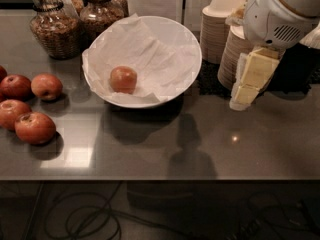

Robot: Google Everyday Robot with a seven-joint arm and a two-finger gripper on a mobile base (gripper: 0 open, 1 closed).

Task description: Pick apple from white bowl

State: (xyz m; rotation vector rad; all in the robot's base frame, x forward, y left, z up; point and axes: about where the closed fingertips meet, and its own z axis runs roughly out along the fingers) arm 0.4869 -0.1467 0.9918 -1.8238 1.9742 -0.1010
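The apple (123,79) is small, round and orange-red. It lies left of centre in the white bowl (192,44), on crumpled white paper. The bowl stands on the dark table toward the back. My gripper (243,98) is cream-yellow and hangs from the white arm housing (280,14) at the right. It points down over the table, to the right of the bowl and apart from it. It stands in front of the stacked paper bowls and holds nothing that I can see.
Several darker red apples (35,126) lie grouped at the table's left edge. Two glass jars (50,29) stand behind the bowl at the back left. Stacks of beige paper bowls (220,29) stand at the back right. Cables (85,219) lie on the floor below the front edge.
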